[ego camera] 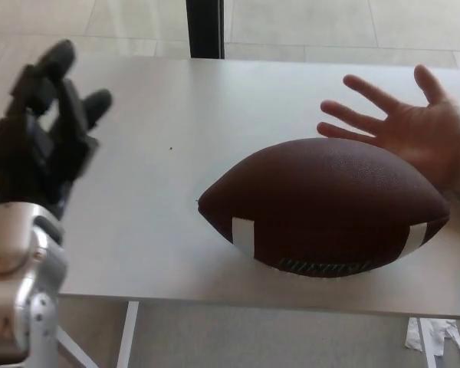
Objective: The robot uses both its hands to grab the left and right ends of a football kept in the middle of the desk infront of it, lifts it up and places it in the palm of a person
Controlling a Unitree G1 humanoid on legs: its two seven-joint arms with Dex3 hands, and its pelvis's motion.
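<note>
Currently the football lies on its side on the worktop, right of centre, untouched. Left hand is raised well apart from it, fingers spread, holding nothing. Right hand is out of frame. A person's hand waits palm-up just behind the ball. Judgement: light, firm, pebbled skin grips fairly; tapered ends can slip, so press inward on both tips.

The football hides part of the person's hand, whose wrist the right edge cuts off.
</note>
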